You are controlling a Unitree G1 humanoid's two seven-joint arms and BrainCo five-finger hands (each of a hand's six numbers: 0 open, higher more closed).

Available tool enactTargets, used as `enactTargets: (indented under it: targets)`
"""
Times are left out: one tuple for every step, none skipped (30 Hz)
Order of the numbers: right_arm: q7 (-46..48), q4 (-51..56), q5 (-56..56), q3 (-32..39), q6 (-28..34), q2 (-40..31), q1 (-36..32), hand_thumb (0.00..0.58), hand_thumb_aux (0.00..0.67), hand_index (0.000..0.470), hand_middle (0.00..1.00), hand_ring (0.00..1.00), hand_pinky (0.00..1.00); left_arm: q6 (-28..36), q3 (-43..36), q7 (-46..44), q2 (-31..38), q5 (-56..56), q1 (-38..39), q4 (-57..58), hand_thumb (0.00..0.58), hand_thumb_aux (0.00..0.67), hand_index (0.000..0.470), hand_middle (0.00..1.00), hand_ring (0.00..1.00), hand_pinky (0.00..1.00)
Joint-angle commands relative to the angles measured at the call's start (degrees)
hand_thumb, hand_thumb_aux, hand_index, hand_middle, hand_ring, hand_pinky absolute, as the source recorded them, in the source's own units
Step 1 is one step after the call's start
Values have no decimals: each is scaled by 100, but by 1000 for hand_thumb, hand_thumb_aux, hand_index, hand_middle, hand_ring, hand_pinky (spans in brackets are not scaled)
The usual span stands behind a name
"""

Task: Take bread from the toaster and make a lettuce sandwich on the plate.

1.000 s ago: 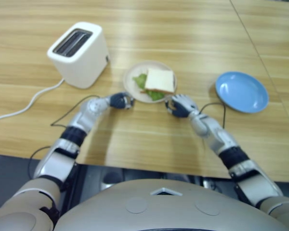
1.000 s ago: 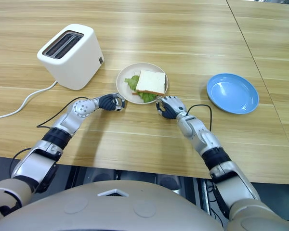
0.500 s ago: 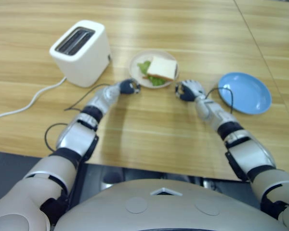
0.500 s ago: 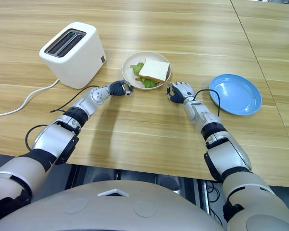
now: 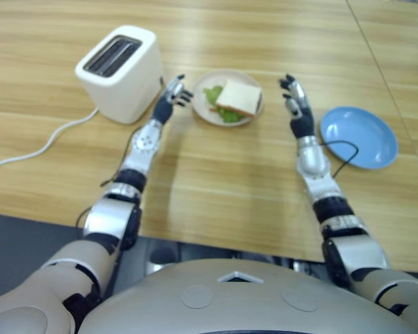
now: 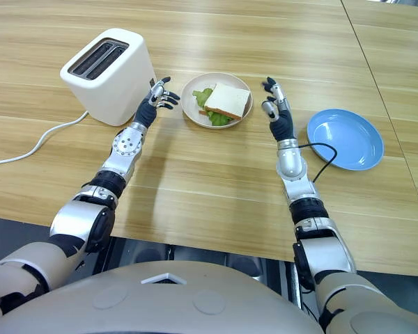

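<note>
On the far half of the bench a white toaster stands at the left, its two slots facing up, and its white cord trails off toward the near left edge. Just right of it sits a round pale plate, and the sandwich is on it. A square slice of bread lies on top, with green lettuce poking out from under it on the left and near sides. Whether a second slice lies beneath, I cannot tell. The left hand hangs between toaster and plate, fingers spread apart and holding nothing, near the plate's left rim but not touching it. The right hand is up on the plate's right side, fingers likewise apart and pointing away, empty. Further right lies a blue plate, with a thin black cable looping by its near-left rim.
</note>
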Motion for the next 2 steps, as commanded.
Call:
enactTargets:
  targets:
    - [453, -52, 532, -370, 10, 156, -7, 0, 0, 0, 0, 0, 0, -121, 265, -190, -70, -353, 150, -85, 0, 0, 0, 0, 0, 0]
    - [540, -75, 625, -436, -8, 206, -14, 0, 0, 0, 0, 0, 0, -125, 312, -266, -78, -422, 173, -91, 0, 0, 0, 0, 0, 0]
